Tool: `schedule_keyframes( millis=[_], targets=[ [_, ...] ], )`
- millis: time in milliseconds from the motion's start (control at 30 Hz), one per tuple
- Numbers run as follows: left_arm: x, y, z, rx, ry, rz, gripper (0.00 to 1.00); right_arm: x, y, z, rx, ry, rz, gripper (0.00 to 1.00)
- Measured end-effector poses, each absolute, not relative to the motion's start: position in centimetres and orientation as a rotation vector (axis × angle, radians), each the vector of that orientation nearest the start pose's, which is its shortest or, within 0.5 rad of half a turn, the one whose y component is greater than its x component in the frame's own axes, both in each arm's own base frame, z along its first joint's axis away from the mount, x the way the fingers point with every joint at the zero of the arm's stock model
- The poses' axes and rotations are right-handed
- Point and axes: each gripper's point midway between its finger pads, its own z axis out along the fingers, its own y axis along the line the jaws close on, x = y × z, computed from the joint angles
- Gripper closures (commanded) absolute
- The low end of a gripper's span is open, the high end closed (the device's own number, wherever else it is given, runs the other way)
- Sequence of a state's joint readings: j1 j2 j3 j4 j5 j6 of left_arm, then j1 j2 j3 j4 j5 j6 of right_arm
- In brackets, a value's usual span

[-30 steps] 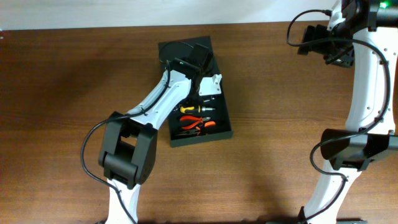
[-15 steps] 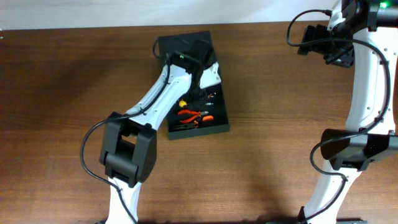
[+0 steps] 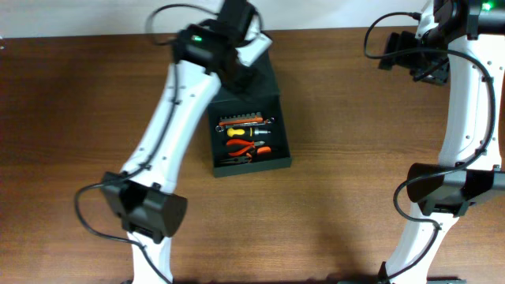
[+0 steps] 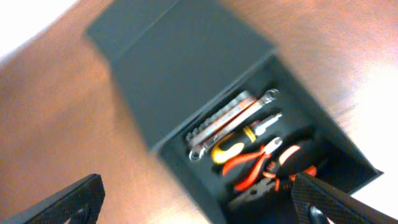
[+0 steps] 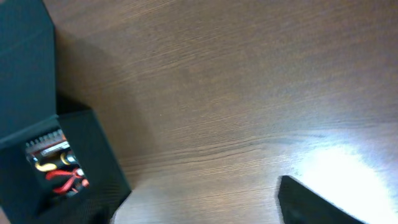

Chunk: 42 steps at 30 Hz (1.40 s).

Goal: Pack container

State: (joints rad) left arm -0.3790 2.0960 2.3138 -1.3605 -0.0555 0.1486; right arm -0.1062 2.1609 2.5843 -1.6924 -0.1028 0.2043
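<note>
The container (image 3: 278, 134) is a dark box at the table's middle back, its flap lid (image 3: 256, 79) lying open behind it. Inside lie a wrench and bit set (image 3: 241, 121), a yellow screwdriver (image 3: 239, 133) and orange pliers (image 3: 251, 149). My left gripper (image 3: 246, 59) hangs above the lid, raised off the box. In the left wrist view the left gripper (image 4: 199, 205) stands wide open with nothing between its fingers (image 4: 71, 199), above the container (image 4: 186, 74). My right gripper (image 3: 414, 59) is far back right, open over bare wood (image 5: 205, 208); the container (image 5: 37, 81) lies to its left.
Brown wooden table (image 3: 95, 118) all round the box. The right arm's base and cables (image 3: 442, 189) stand at the right edge, and the left arm's base (image 3: 150, 213) at the near left.
My left gripper has opened, let go and lifted up and back out of the container. The box has turned a little squarer and the lid still lies open behind it. The right arm stays put.
</note>
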Motion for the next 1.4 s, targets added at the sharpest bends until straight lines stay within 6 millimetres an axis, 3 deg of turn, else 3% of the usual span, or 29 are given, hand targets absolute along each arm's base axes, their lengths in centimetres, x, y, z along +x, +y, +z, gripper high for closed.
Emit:
schedule_keyframes(
  millis=[133,233,267,333,400,500,633,800,900,1000,1133,1400],
  targets=[
    [46.0,-9.8,22.0,0.238,2.758,-0.03,0.01,43.8,-2.9,25.4,0.419,2.81,0.167,0.56],
    [47.1,-5.6,21.7,0.007,2.764,-0.106,0.0,44.0,-2.7,25.3,0.389,2.812,0.184,0.71],
    [47.5,-4.5,21.8,-0.051,2.752,-0.137,0.28,44.2,-2.5,25.2,0.369,2.811,0.199,0.76],
    [47.9,-2.7,22.0,-0.149,2.738,-0.194,0.57,44.7,-1.8,24.5,0.326,2.81,0.251,0.87],
    [48.1,-1.3,22.1,-0.215,2.728,-0.233,0.58,45.3,-1.2,23.6,0.282,2.817,0.306,0.96],
    [48.2,-0.1,21.8,-0.295,2.726,-0.28,0.63,46.1,-0.1,21.3,0.251,2.832,0.394,0.96],
    [48.5,0.0,19.9,-0.358,2.763,-0.332,0.69,46.1,1.5,17.6,0.226,2.883,0.502,0.96],
    [48.8,-0.8,15.1,-0.429,2.873,-0.379,0.69,43.9,4.4,13.6,0.191,3.009,0.583,0.96],
    [48.8,-1.1,12.2,-0.466,2.936,-0.407,0.69,42.7,6.4,12.2,0.141,3.062,0.604,0.96],
    [48.7,-1.7,9.7,-0.488,2.988,-0.445,0.7,42.3,7.8,11.8,0.086,3.079,0.606,0.96],
    [48.8,-3.2,7.0,-0.501,3.038,-0.501,0.81,42.4,9.2,11.9,0.034,3.069,0.613,0.96],
    [49.4,-7.1,3.5,-0.437,3.076,-0.581,0.8,42.6,9.2,11.9,0.029,3.061,0.616,0.96]
  ],
)
